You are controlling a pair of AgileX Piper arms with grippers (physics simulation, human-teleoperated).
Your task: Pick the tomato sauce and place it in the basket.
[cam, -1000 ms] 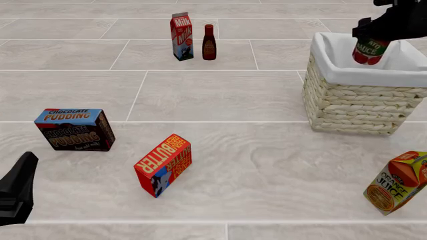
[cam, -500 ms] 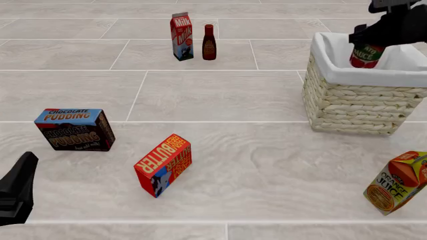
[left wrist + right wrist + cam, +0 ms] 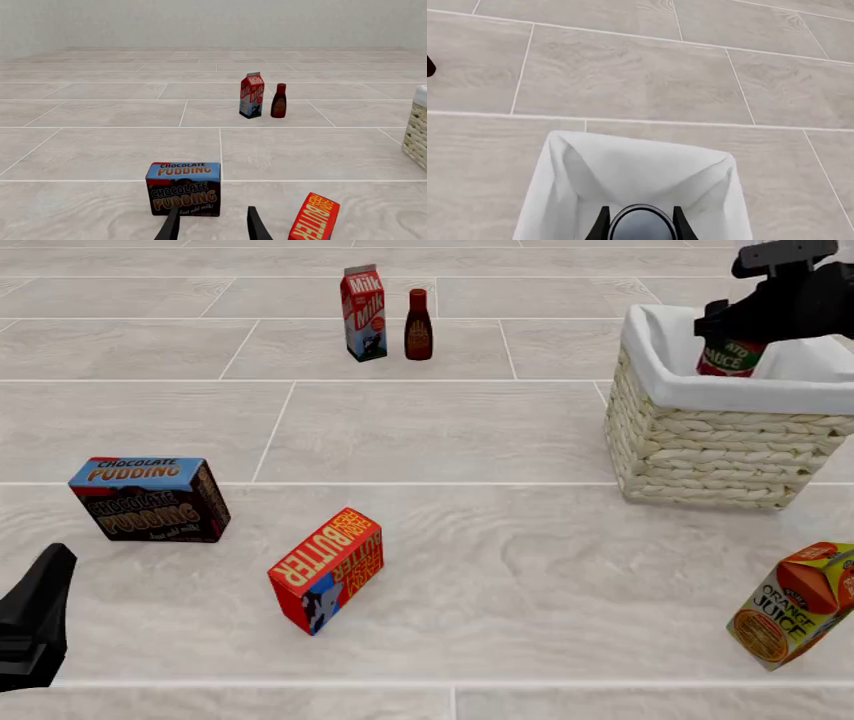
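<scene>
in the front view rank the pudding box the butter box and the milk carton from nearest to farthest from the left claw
1. Pudding box: just ahead of the left claw, at the left.
2. Butter box: off to the claw's right, near the middle.
3. Milk carton: far back, beside the dark bottle.

The right hand (image 3: 639, 222) grips the tomato sauce (image 3: 639, 227) above the basket (image 3: 627, 165).

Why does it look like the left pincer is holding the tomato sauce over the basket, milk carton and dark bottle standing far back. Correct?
Not quite: the right pincer holds the tomato sauce over the basket, as the front view shows. The left pincer is empty, near the pudding box. The milk carton and dark bottle do stand far back.
</scene>
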